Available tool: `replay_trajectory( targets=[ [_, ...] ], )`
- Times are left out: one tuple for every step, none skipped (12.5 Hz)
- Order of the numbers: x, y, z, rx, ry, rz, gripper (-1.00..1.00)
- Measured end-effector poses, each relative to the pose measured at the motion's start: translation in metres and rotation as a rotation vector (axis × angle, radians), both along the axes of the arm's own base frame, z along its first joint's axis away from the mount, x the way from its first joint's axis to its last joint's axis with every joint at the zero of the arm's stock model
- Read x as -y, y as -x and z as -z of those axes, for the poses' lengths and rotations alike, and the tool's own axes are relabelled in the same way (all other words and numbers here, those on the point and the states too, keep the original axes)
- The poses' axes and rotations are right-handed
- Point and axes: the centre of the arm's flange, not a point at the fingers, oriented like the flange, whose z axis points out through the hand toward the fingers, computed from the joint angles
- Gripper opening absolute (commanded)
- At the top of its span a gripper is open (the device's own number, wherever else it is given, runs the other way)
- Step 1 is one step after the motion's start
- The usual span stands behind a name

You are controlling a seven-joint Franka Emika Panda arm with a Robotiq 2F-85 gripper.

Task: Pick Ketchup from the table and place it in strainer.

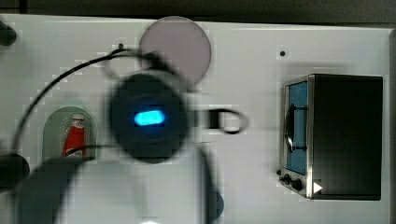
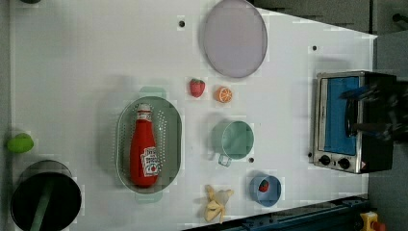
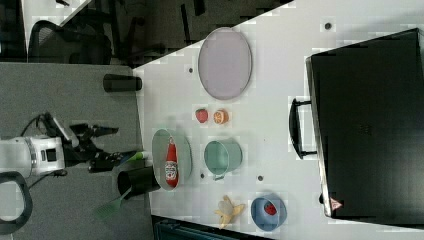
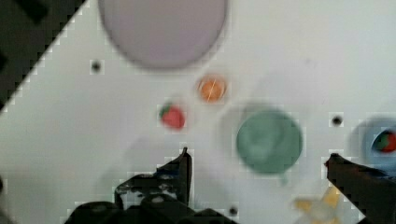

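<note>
Wide-open claw above bare table

1. The Ketchup lies on its side inside the strainer, with its white cap toward the left view's top.
2. A strawberry toy and an orange slice sit just beside each other on the white table, below the grey-lilac plate.
3. A green cup stands to the left view's right of the strainer.
4. A banana lies near a blue bowl that holds something red.
5. A toaster oven stands at the left view's right.
6. A dark round pot and a green fruit are at the left view's left edge.
</note>
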Motion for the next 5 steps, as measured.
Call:
replay_trajectory(
  targets=[
    [0.035, -0.003, -0.003, 0.007, 0.033, 0.033, 1.0],
    [0.069, -0.001, -0.002, -0.004, 0.081, 0.064, 1.0],
    [0.097, 0.001, 0.0, -0.022, 0.114, 0.096, 1.0],
    [0.118, 0.003, 0.004, -0.047, 0.131, 0.121, 1.0],
    [0.13, 0.005, 0.008, -0.069, 0.129, 0.141, 1.0]
  ],
)
